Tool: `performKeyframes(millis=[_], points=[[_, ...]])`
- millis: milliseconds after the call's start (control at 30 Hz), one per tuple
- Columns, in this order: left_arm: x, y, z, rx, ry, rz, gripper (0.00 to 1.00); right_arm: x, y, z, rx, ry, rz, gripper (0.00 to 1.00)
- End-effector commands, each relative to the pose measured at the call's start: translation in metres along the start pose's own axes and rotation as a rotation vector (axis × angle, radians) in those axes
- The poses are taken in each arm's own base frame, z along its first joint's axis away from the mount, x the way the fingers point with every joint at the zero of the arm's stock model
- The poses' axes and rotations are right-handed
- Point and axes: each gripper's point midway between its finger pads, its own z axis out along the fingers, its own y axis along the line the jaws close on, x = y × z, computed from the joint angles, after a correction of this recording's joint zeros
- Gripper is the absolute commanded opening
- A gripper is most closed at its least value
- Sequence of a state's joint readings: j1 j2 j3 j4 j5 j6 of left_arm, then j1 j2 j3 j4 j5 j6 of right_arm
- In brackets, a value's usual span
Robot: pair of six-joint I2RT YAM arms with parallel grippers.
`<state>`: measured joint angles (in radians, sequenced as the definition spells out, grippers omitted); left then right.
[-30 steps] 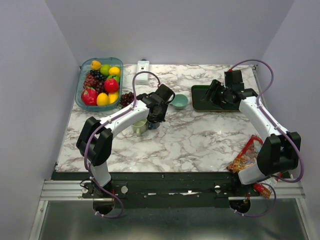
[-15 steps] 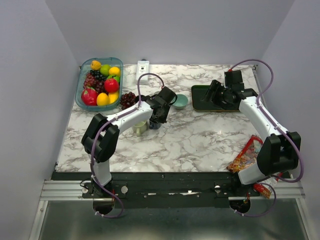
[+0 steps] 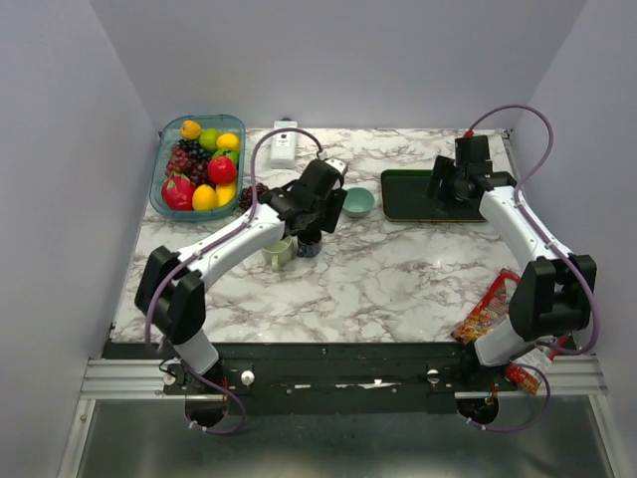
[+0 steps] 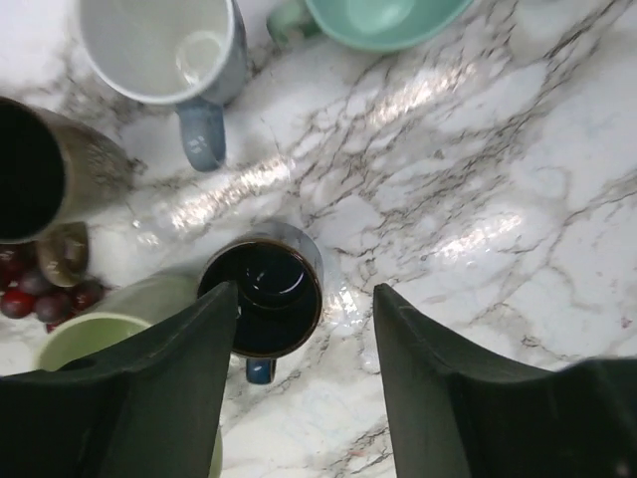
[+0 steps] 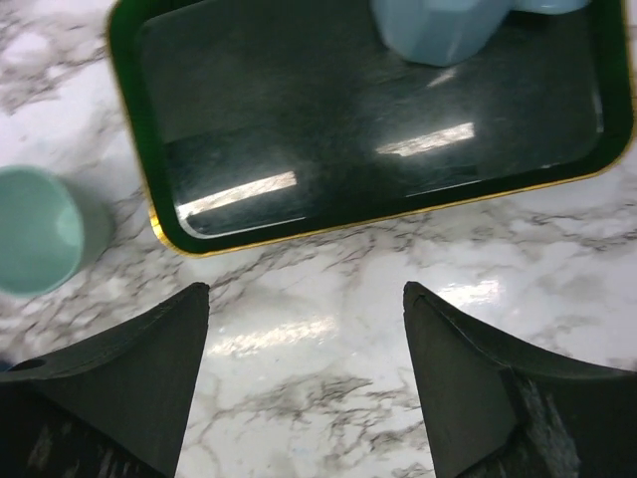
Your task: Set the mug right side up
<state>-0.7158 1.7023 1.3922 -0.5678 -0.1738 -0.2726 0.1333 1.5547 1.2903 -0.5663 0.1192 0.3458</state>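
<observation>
Op: Left arm has lifted and swung toward the back since half a second ago. The left claw [image 4: 304, 291] now hangs above the mug [image 4: 261, 299] rather than down on it. Right arm has drawn back a little over the tray [image 5: 328, 110].

Obs: State of the left claw?

Op: Fingers apart, nothing between them. From the left wrist I look straight down past them into the mug's dark inside, so its mouth faces up. It stands on the tabletop [image 4: 498, 179], just beside the green cup [image 4: 95, 344]. The white mug [image 4: 159, 40] and teal cup [image 4: 378, 15] are farther off.

Obs: Which step are we on?

Op: My reading is that the turning is done and this is the release and pull-away. Mug looks upright, with no claw touching it.

Obs: Right side?

Op: Right claw [image 5: 306, 289] is also spread and holds nothing, hovering over the tray's edge. A pale blue cup [image 5: 438, 30] sits at the far side of the tray; I cannot tell which way up.

Obs: Next move?

Op: Raise the left claw straight up before any sideways travel, since the green cup and brown mug [image 4: 90, 174] crowd the left finger. Then park the arm and check the mug from the top view.
</observation>
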Motion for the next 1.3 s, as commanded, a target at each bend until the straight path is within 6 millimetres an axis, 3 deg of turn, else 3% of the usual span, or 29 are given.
performKeyframes(millis=[0,133,200,333,367,433,467,567,733,1000,1267], points=[[-0.066,0.012,-0.053,-0.035,-0.29,0.003,0.68,-0.008,-0.053,0.021,0.2,-0.026,0.022,0.85],[-0.091,0.016,-0.079,-0.03,-0.395,-0.001,0.78,-0.01,-0.082,0.037,0.24,-0.026,-0.009,0.85],[-0.101,0.024,-0.088,-0.024,-0.422,-0.025,0.81,-0.02,-0.091,0.045,0.246,-0.055,-0.06,0.84],[-0.115,0.032,-0.098,0.055,-0.448,-0.057,0.93,-0.037,-0.1,0.065,0.246,-0.084,-0.303,0.84],[-0.116,0.027,-0.1,0.111,-0.445,-0.053,0.95,-0.043,-0.101,0.073,0.248,-0.105,-0.353,0.84],[-0.119,0.04,-0.1,0.124,-0.452,-0.09,0.99,-0.052,-0.107,0.079,0.259,-0.121,-0.457,0.84],[-0.118,0.037,-0.104,0.172,-0.451,-0.086,0.99,-0.055,-0.11,0.084,0.263,-0.121,-0.472,0.84],[-0.116,0.053,-0.104,0.175,-0.451,-0.112,0.99,-0.076,-0.119,0.086,0.275,-0.143,-0.51,0.84],[-0.112,0.065,-0.097,0.182,-0.44,-0.138,0.99,-0.087,-0.124,0.101,0.252,-0.118,-0.696,0.84],[-0.111,0.065,-0.088,0.199,-0.403,-0.141,0.99,-0.074,-0.094,0.131,0.016,-0.101,-0.912,0.82],[-0.112,0.063,-0.08,0.211,-0.37,-0.149,0.99,-0.053,-0.091,0.161,-0.067,0.006,-0.952,0.81]])
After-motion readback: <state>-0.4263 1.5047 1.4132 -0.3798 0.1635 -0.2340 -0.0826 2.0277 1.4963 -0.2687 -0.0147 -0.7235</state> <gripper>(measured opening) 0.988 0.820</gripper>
